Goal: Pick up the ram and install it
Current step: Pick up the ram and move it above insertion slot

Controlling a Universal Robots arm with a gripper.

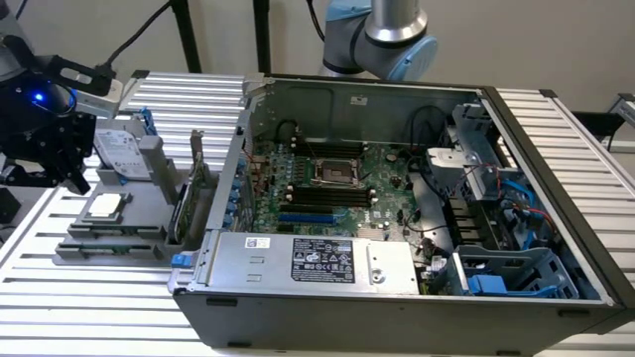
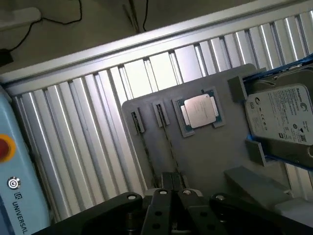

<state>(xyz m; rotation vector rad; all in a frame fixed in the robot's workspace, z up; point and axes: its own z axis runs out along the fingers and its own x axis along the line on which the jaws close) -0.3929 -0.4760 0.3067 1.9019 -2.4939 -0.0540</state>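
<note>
While the open computer case (image 1: 397,312) sits on the slatted aluminium table (image 2: 98,132), we see the black gripper (image 1: 70,175) well apart from it, hanging above the grey tray (image 1: 129,201) at the exterior view's left. We can tell that the gripper is closed. In the wrist view the ram (image 2: 167,144) appears to us as a thin dark strip seen edge-on, standing in a narrow slot of the tray just beside the square silver processor chip (image 2: 199,110), with the gripper directly over its near end. A hard drive (image 2: 281,112) lies on the tray's far side from the ram. Inside the case, the motherboard (image 1: 337,186) shows its long black memory slots (image 1: 328,195) near the processor socket.
</note>
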